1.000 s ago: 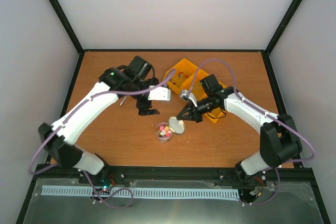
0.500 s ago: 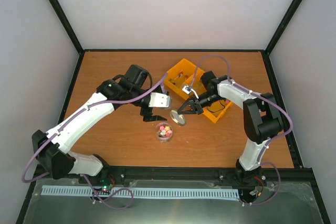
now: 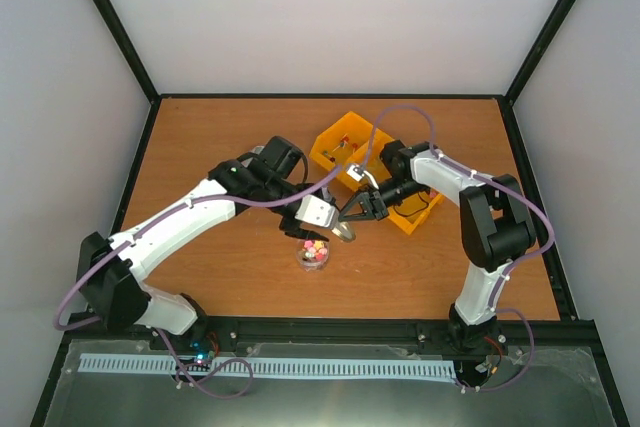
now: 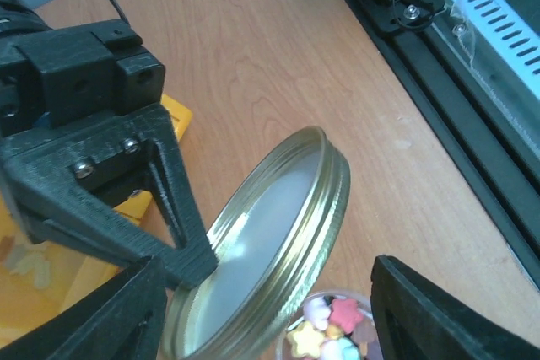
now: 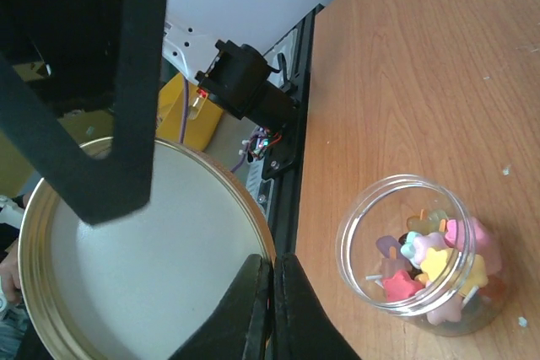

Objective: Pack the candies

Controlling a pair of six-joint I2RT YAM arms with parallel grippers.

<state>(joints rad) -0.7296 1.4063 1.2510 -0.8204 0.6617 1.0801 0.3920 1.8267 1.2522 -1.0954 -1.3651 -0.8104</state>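
The candies (image 5: 426, 267) sit in a small clear jar (image 3: 313, 253) standing upright and uncapped on the wooden surface (image 3: 200, 137), near its middle. Its gold screw lid (image 4: 261, 250) is not on it. The right pincer (image 3: 350, 215) is clamped on the lid's rim and holds it tilted in the air, just beside the jar at about 2 o'clock in the overhead view. The left pincer (image 4: 272, 314) hangs right over the jar with its jaws well apart, one finger on either side of the lid. They do not touch the glass.

We judge passing the lid to the left pincer to be the step in hand. The jar lies at about 7 o'clock from the right pincer, so the lid must be levelled over the mouth. The left arm is nearer and placed to take the lid. An orange bin (image 3: 345, 142) stands behind, at 12 o'clock.
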